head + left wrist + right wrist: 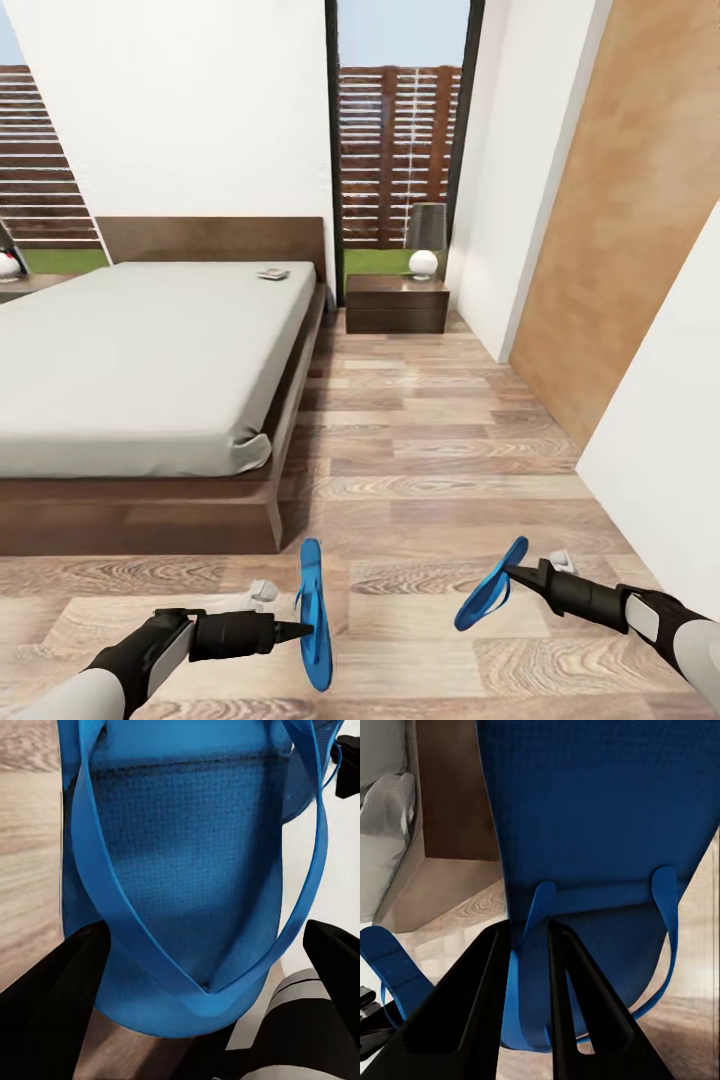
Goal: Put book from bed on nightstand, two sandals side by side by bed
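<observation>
Both arms reach out low over the plank floor [450,440], each gripper carrying one blue sandal in the air. The left gripper [300,631] holds the left sandal [316,612] on edge, sole upright, just off the bed's [150,515] foot corner; in the left wrist view its fingers [52,1005] stand apart on either side of the sandal [187,885], so how tightly it is pinched I cannot tell. The right gripper [510,572] is clamped narrow on the right sandal [490,585] — its fingers [472,997] close on the strap, the sandal [600,825] hanging tilted. The two sandals are apart. The book [272,273] lies on the mattress [130,360] near the head corner beside the nightstand [397,304], which bears a lamp [425,240].
</observation>
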